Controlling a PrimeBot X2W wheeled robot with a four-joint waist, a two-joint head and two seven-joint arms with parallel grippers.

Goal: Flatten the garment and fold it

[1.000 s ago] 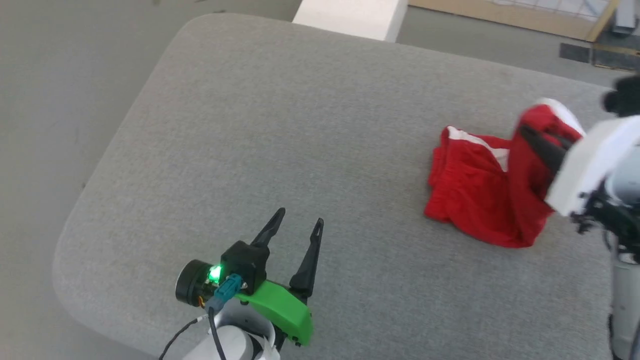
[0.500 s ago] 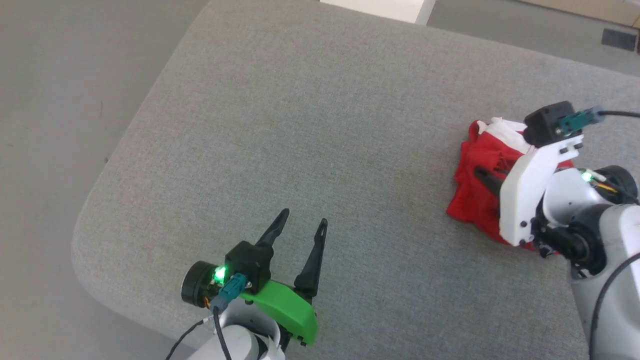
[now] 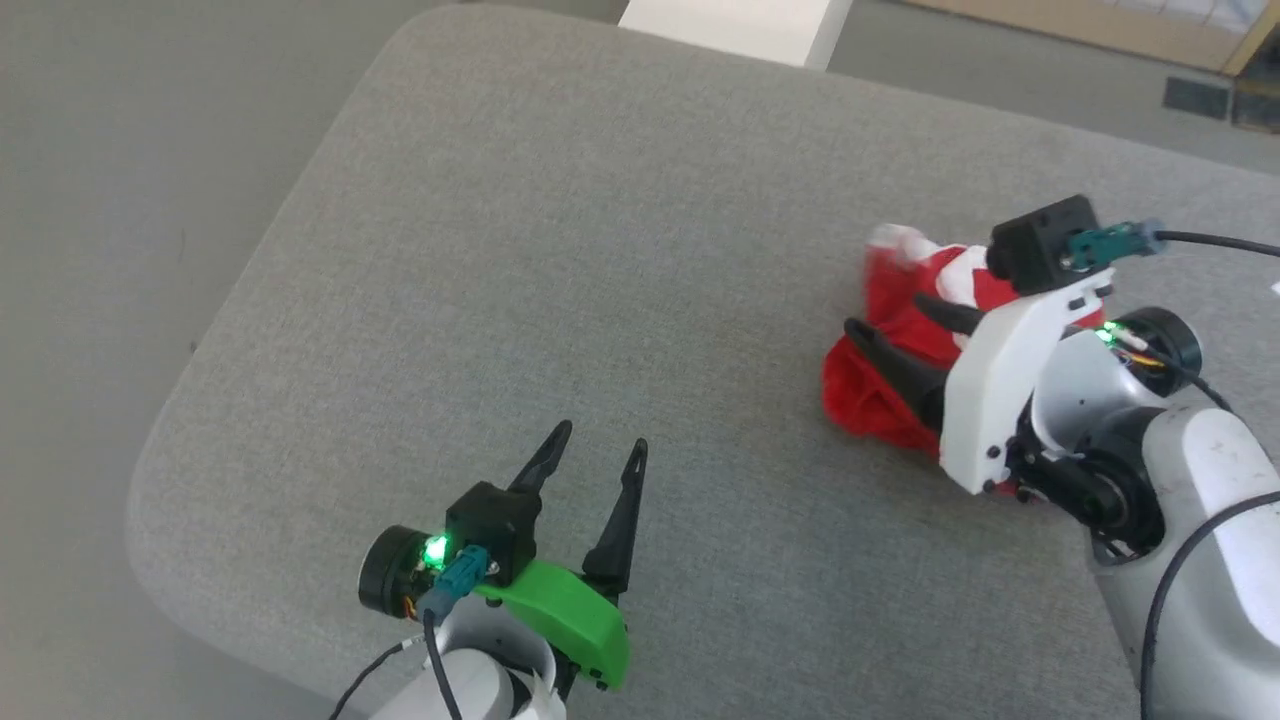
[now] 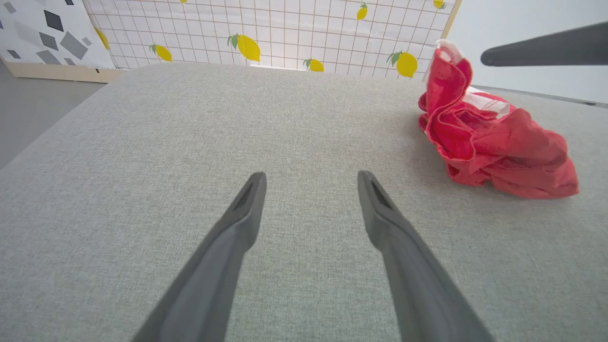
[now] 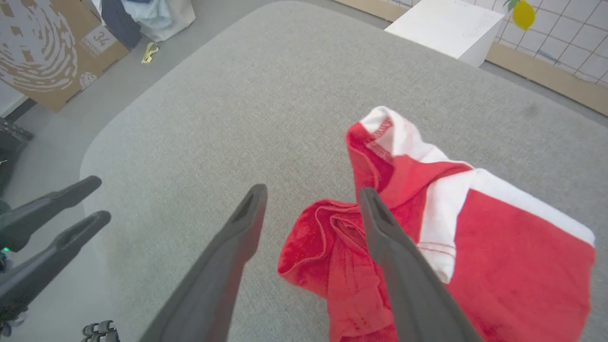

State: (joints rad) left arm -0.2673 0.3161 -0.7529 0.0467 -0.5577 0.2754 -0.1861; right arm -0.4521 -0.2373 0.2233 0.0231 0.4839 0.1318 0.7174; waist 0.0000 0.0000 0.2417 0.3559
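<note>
Left gripper [image 3: 602, 436]: over the near edge of the grey pad [image 3: 600, 200], jaws wide apart, empty.
Right gripper [image 3: 885, 312]: jaws spread over the garment [image 3: 865, 395], pinching nothing.
Garment: crumpled heap on the pad's right side. Flattening and folding both look undone.
Left wrist view shows the heap's upright peak. Right wrist view shows its white stripe [image 5: 498, 190].

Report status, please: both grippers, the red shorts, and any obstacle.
Left gripper open, empty, away from shorts. Right gripper open over shorts. Shorts crumpled on grey pad. No obstacle seen.
</note>
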